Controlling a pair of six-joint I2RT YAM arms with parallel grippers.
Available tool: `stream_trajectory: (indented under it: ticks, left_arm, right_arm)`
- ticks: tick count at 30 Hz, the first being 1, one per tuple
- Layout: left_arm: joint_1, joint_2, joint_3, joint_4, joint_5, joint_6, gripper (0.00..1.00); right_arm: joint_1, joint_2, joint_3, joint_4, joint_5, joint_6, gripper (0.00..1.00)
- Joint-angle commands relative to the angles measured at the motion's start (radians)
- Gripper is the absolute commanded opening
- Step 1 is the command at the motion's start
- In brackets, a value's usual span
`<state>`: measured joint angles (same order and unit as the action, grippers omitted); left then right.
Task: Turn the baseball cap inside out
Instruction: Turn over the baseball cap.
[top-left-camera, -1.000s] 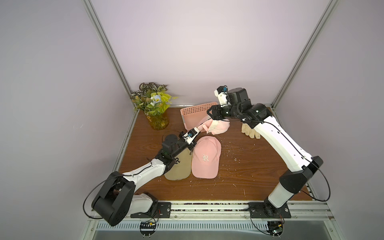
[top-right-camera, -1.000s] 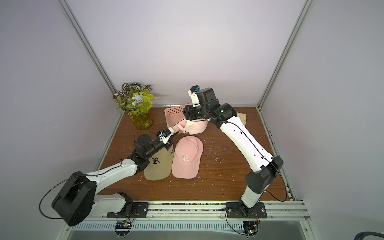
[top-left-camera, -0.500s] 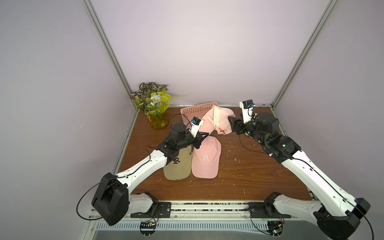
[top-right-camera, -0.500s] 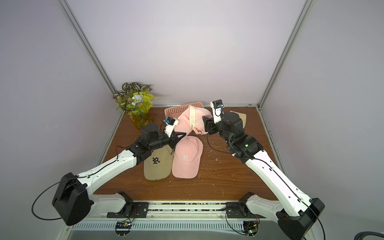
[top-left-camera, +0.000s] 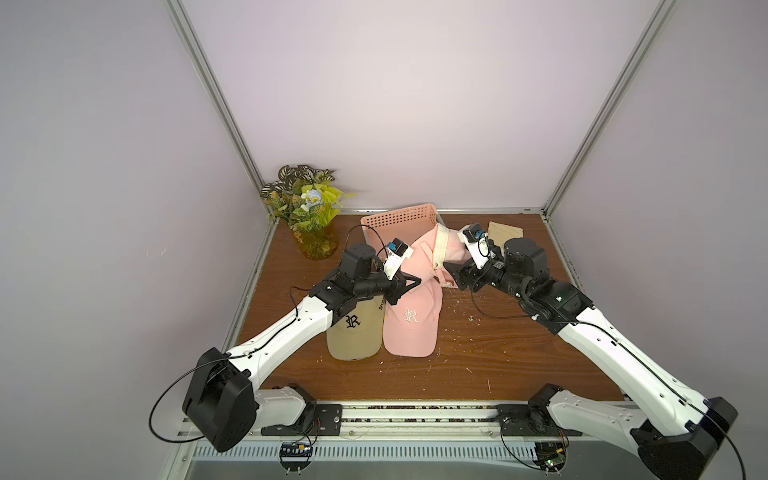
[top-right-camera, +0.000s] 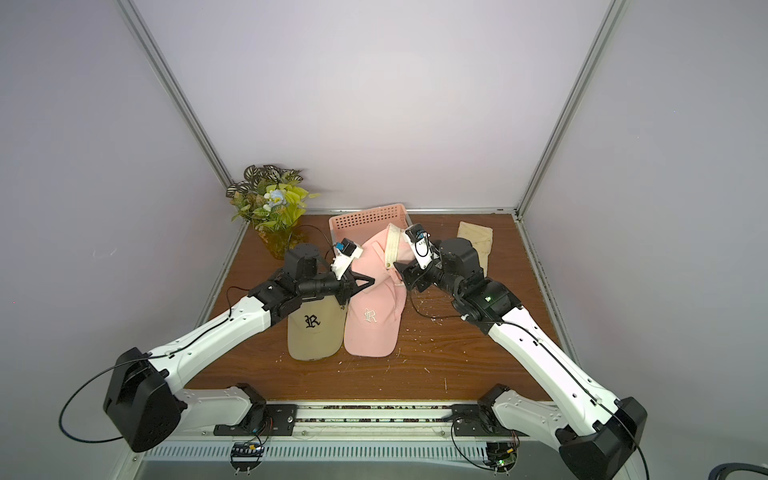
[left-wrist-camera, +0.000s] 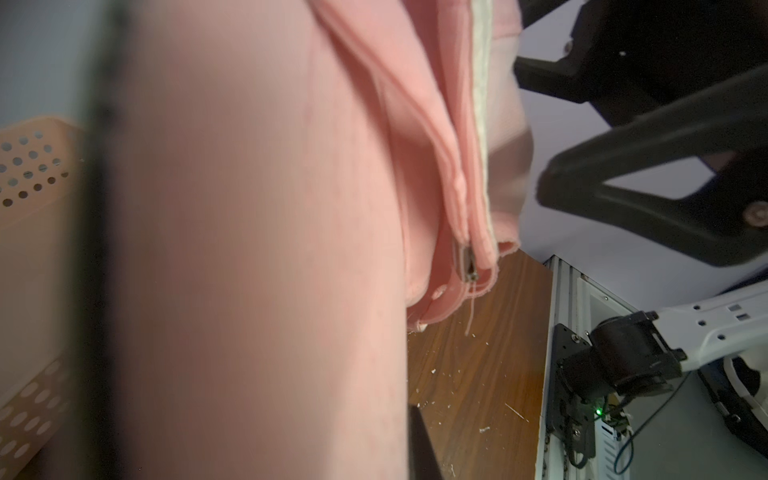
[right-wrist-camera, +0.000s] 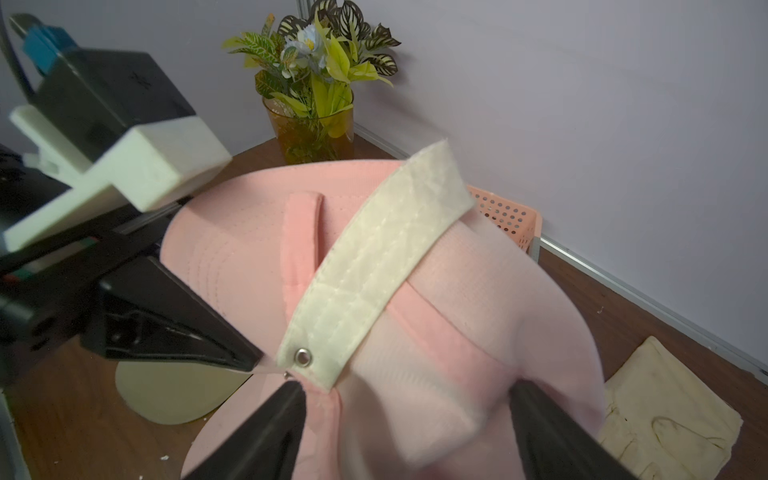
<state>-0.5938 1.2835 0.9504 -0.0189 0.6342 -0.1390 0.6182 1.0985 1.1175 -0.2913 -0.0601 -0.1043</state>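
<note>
A brown wood-grain table (top-left-camera: 498, 353) is carrying everything here, showing in both top views (top-right-camera: 457, 353). A yellow glass vase of leaves and flowers (top-left-camera: 316, 245) is standing in its far left corner. A pink perforated basket (top-left-camera: 399, 218) is sitting at the far edge near the middle. A beige cap (top-left-camera: 353, 336) and a pink cap (top-left-camera: 411, 328) are lying side by side, touching, near the front centre, both showing an embroidered letter R and pointing their brims toward the front edge. Cream fabric gloves (top-left-camera: 505, 230) are lying flat toward the far right corner. Small white specks (top-left-camera: 457, 299) are dotting the wood to the right of the caps.
</note>
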Motion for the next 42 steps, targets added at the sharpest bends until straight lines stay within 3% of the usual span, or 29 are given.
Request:
stream_trajectory:
  ticks: [1,3,8,11,17,19,21,23,26,29,32,34,37,42]
  left_arm:
    - [0.002,-0.036,0.028,-0.003,0.119,0.085,0.04]
    - [0.002,-0.040,0.017,0.023,0.132,0.079,0.05]
    - [0.002,-0.040,-0.024,0.162,0.164,-0.005,0.18]
    - [0.003,-0.039,-0.078,0.301,0.168,-0.101,0.29]
    - [0.003,-0.030,-0.192,0.582,0.141,-0.262,0.27]
    - [0.002,-0.030,-0.215,0.607,0.119,-0.282,0.20]
    - [0.002,-0.038,-0.231,0.619,0.103,-0.299,0.08]
    - [0.003,-0.052,-0.240,0.610,0.091,-0.314,0.00]
    - [0.002,-0.078,-0.247,0.593,0.080,-0.338,0.00]
    - [0.002,-0.089,-0.231,0.547,0.077,-0.368,0.00]
    - [0.002,-0.089,-0.202,0.487,0.068,-0.406,0.00]
    - [0.001,-0.085,-0.185,0.458,0.057,-0.438,0.00]
    - [-0.002,-0.073,-0.148,0.397,0.033,-0.465,0.00]
    - [-0.006,-0.064,-0.120,0.331,-0.095,-0.532,0.00]
  right_arm:
    - [-0.008,0.003,-0.023,0.058,-0.105,-0.029,0.79]
    - [-0.011,0.000,-0.038,0.075,-0.163,-0.025,0.68]
    - [-0.015,-0.016,-0.078,0.117,-0.211,0.039,0.15]
    - [-0.016,-0.041,-0.113,0.142,-0.233,0.082,0.00]
    - [-0.020,-0.105,-0.194,0.210,-0.244,0.169,0.00]
    - [-0.021,-0.121,-0.210,0.218,-0.227,0.190,0.00]
    - [-0.026,-0.133,-0.227,0.219,-0.190,0.204,0.00]
    - [-0.034,-0.136,-0.241,0.198,-0.101,0.211,0.01]
    - [-0.049,-0.137,-0.263,0.153,0.117,0.234,0.10]
    - [-0.058,-0.141,-0.278,0.114,0.385,0.308,0.27]
    - [-0.063,-0.149,-0.273,0.068,0.578,0.364,0.46]
    - [-0.063,-0.156,-0.261,0.039,0.632,0.379,0.57]
    - [-0.064,-0.183,-0.244,0.036,0.599,0.354,0.67]
    - [-0.063,-0.261,-0.249,0.082,0.409,0.296,0.74]
